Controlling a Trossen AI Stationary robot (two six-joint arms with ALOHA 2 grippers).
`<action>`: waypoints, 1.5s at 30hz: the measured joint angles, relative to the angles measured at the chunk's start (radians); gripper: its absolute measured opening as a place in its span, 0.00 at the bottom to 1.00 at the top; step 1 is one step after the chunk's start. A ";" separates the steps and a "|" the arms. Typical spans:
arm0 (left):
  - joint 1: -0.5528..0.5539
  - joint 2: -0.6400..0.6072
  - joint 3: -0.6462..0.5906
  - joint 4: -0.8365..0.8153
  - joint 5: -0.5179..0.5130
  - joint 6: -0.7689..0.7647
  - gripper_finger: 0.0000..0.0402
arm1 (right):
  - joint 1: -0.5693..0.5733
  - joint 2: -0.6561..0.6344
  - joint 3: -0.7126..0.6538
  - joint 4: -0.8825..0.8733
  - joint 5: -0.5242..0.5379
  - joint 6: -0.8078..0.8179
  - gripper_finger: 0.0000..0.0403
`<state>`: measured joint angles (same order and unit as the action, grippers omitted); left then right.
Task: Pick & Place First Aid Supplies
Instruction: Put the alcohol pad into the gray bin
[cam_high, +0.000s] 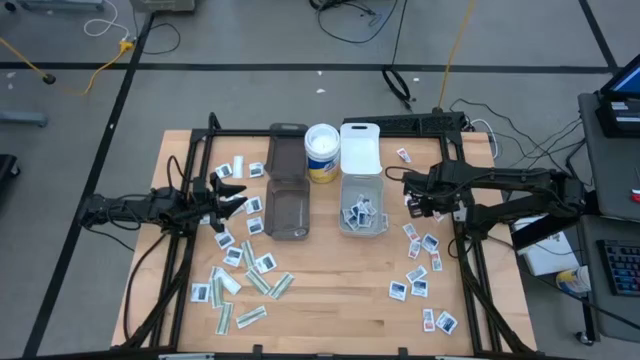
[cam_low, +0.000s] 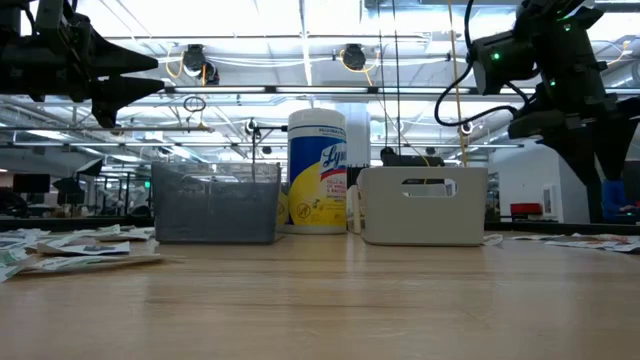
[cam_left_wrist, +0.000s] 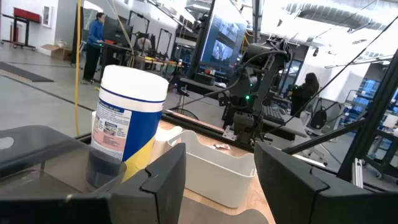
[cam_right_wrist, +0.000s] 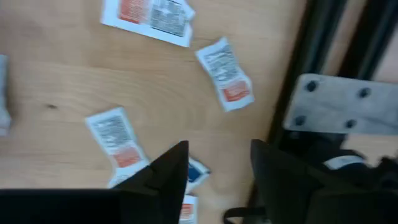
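Right end effector (cam_right_wrist: 214, 165) open, empty, near table's right edge; centre over one packet (cam_right_wrist: 118, 140) before closing.

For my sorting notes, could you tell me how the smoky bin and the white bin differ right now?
The smoky bin is dark and translucent; the white bin is opaque. The white bin holds several first aid packets, while the smoky bin looks empty. Both are rectangular, open, with lids lying behind them, flanking the wipes canister.
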<state>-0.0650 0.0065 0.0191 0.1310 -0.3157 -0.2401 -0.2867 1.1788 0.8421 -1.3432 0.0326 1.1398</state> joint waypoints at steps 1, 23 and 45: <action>0.000 0.000 0.000 0.000 0.000 0.000 0.49 | 0.000 0.000 0.000 0.009 0.000 -0.002 0.46; 0.000 0.000 0.000 0.000 0.000 0.000 0.49 | 0.193 0.078 -0.189 0.275 -0.159 0.209 0.49; 0.000 0.000 0.000 0.000 0.000 0.000 0.49 | 0.223 0.110 -0.303 0.447 -0.149 0.269 0.02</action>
<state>-0.0650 0.0066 0.0193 0.1314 -0.3157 -0.2401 -0.0635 1.2892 0.5389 -0.8959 -0.1165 1.4090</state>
